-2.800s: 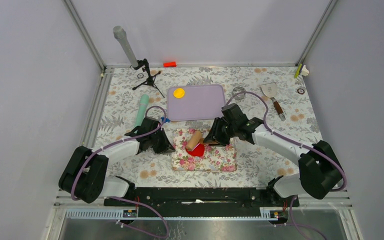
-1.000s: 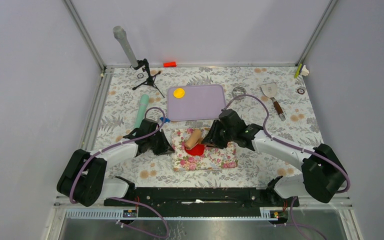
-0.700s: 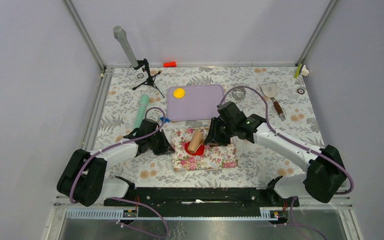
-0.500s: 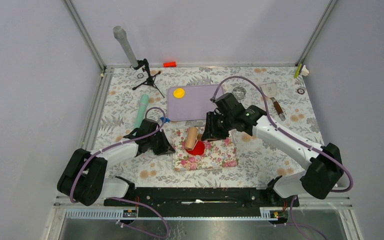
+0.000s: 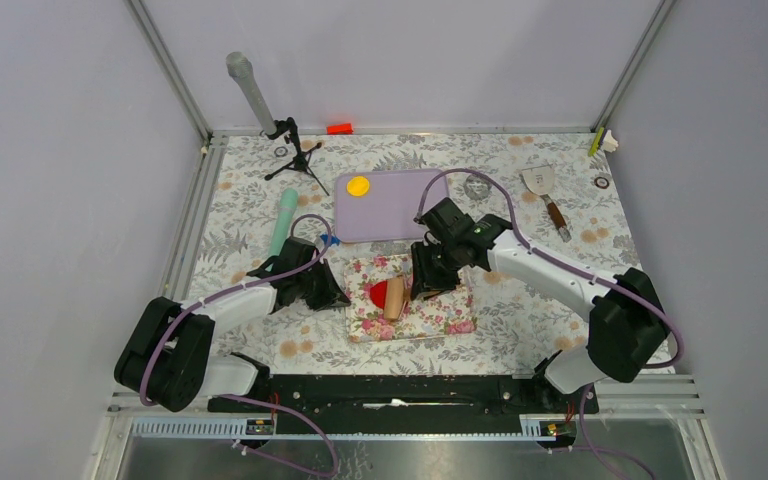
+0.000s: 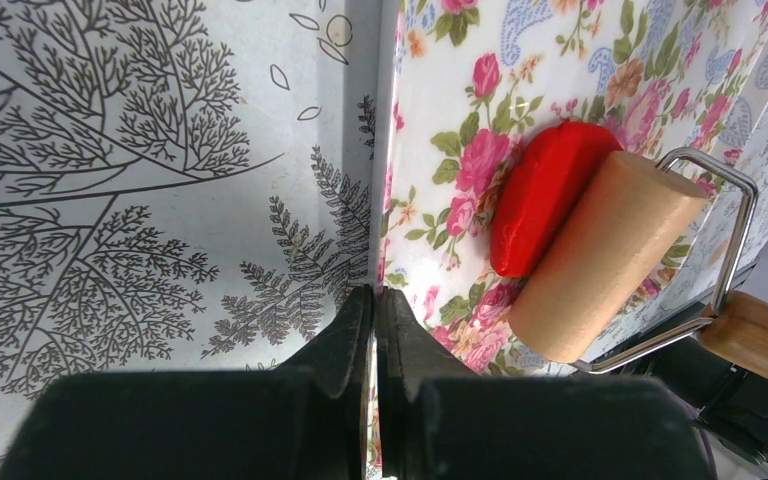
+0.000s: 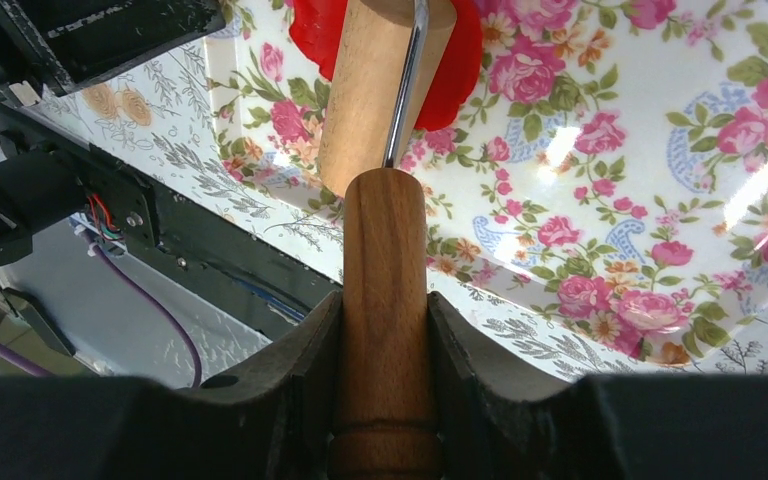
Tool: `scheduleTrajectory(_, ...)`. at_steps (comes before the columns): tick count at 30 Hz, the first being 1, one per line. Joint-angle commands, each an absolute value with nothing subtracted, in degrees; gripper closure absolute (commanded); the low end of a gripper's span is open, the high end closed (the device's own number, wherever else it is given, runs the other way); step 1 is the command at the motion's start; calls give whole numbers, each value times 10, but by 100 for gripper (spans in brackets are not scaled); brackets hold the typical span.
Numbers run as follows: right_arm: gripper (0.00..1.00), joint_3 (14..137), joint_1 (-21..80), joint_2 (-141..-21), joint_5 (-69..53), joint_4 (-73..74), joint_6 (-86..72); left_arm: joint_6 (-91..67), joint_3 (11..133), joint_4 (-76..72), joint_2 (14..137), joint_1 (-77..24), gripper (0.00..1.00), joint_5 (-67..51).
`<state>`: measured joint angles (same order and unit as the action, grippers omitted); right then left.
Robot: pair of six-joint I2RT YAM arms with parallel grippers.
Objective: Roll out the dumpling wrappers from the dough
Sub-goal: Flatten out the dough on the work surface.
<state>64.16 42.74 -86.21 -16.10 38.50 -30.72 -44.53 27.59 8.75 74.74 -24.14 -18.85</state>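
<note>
The red dough [image 5: 375, 294] lies flattened on a floral mat [image 5: 430, 318]. A wooden roller [image 5: 395, 299] rests across its right side. My right gripper [image 5: 422, 283] is shut on the roller's wooden handle [image 7: 385, 260]; the roller drum [image 7: 370, 90] covers the right part of the dough [image 7: 455, 60]. My left gripper [image 6: 373, 300] is shut, pinching the left edge of the mat [image 6: 460, 90], with the dough [image 6: 540, 195] and the roller [image 6: 605, 255] just beyond it. One yellow dumpling wrapper [image 5: 358, 185] sits on the purple board [image 5: 400, 210].
A teal cylinder [image 5: 283, 220] lies left of the board. A spatula [image 5: 545, 190] and a round metal ring [image 5: 477, 185] lie at the back right. A small tripod [image 5: 295, 150] and a red-orange block [image 5: 339, 128] stand by the back wall.
My right arm has swung round and drawn the roller toward the near side across the dough, baring its left part. The left arm has not moved.
</note>
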Motion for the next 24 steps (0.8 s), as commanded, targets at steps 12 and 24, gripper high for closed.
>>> scheduleTrajectory(12, 100, 640, 432, -934, -152, 309, -298, -434, 272, 118, 758, -250, 100, -186)
scheduleTrajectory(24, 100, 621, 428, -882, -113, 355, -284, -437, 269, 120, 756, -251, 100, -179)
